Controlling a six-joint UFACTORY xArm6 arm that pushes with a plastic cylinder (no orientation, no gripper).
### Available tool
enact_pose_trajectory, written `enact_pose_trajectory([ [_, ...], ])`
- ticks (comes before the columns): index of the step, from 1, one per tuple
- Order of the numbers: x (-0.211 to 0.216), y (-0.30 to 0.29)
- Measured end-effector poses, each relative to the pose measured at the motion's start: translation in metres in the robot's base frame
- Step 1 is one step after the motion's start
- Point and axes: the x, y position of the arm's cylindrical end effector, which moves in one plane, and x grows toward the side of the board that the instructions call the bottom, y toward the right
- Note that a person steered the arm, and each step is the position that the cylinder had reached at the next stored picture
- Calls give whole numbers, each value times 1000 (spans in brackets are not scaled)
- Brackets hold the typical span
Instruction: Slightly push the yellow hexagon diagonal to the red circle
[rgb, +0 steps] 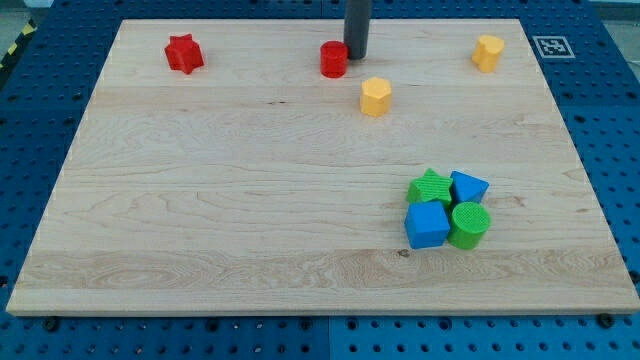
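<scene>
The red circle (333, 59) sits near the view's top, just right of centre. A yellow hexagon (375, 97) lies just below and to the right of it, diagonally apart. A second yellow block (488, 52) sits at the top right. My tip (357, 56) is on the board right beside the red circle's right side, above the nearer yellow hexagon and slightly left of it, with a small gap to that hexagon.
A red star (184, 52) lies at the top left. At the lower right, a green star (430, 186), a blue triangle-like block (468, 187), a blue cube (427, 224) and a green cylinder (469, 224) are clustered. The wooden board (200, 220) has blue pegboard around it.
</scene>
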Motion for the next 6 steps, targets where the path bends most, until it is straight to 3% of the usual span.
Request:
enact_pose_trajectory([
  [2,-2,56],
  [6,21,57],
])
